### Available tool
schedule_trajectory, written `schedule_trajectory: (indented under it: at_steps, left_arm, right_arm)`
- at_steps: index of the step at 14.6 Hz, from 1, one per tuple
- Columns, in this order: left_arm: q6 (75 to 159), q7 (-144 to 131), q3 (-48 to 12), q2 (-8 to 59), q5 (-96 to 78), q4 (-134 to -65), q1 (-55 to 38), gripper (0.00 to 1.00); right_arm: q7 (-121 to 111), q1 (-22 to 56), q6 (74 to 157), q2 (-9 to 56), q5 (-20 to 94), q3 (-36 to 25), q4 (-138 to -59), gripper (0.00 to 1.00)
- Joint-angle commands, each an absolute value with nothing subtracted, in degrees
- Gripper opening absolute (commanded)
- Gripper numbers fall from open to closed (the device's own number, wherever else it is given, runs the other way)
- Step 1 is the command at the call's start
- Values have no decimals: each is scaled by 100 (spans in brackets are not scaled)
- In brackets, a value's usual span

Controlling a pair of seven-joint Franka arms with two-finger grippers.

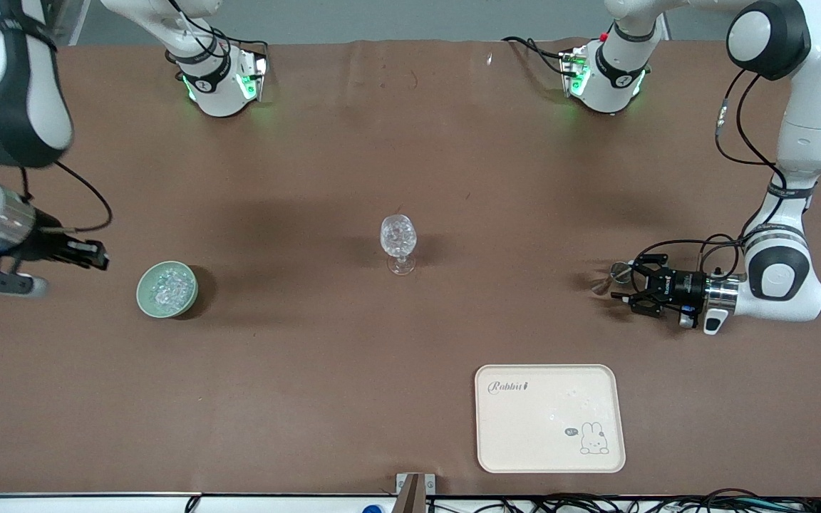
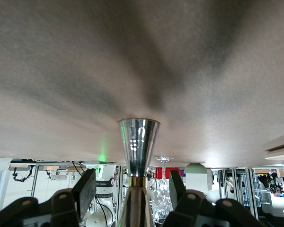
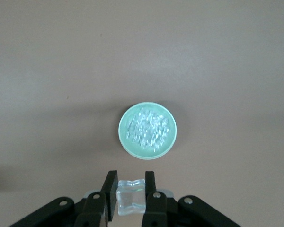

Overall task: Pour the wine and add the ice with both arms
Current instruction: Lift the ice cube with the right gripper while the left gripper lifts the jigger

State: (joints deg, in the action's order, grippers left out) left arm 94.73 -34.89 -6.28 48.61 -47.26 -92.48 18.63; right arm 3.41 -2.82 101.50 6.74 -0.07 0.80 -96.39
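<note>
Right fingers (image 3: 110,191) are clamped on one clear ice chunk (image 3: 130,196); you see it wedged between the two pads in the right wrist view. Left fingers (image 2: 86,189) stand apart on either side of a shiny metal jigger (image 2: 138,144), not visibly pressing it.

Front view: your right gripper (image 1: 93,253) hangs in the air at the right arm's end of the table, beside the green bowl (image 1: 167,289). The held chunk is too small to make out here. The bowl holds the rest of the ice (image 1: 168,285), a glittering pile. The stemmed glass (image 1: 398,242) stands upright mid-table, well apart from the bowl, with clear chunks already in it. Your left gripper (image 1: 624,286) lies low and level toward the left arm's end, fingers pointing at the glass, around the jigger (image 1: 613,274). A cream tray (image 1: 550,418) with a rabbit print lies nearer the camera than the left gripper.

Left wrist view: the jigger stands between the fingers, its stem running down the gap, with daylight on both sides. The glass (image 2: 163,189) shows past it, partly hidden by one finger.

Right wrist view: the right gripper (image 3: 130,196) looks straight down. The bowl (image 3: 147,130) lies on the brown table (image 3: 47,71) just ahead of the fingertips, not directly under them. The ice in the bowl (image 3: 147,128) lies heaped in the middle; the gripped chunk sits clear of the bowl's rim.
</note>
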Motion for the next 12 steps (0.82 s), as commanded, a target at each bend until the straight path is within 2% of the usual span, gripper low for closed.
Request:
schedule_trajectory:
  at_steps: [1,5,8,12]
  left_arm:
    - [9457,-3375,-668,4852,-4887,-9281,1837,70]
    - [9457,-3252,-677,4904,-4887,-9281,1828,67]
    - [9457,-3190,-677,4922,-4887,-9290,1837,63]
    - [9448,-3164,-677,4931,-4887,-9290,1837,48]
  right_arm:
    - [360,-281,9407,265,9,123,-9352,8]
    - [343,-114,8781,-500,44,141,-9422,6]
    - [90,-114,8727,-510,44,132,-9247,5]
    - [-492,-123,8675,-352,53,123,-8921,5]
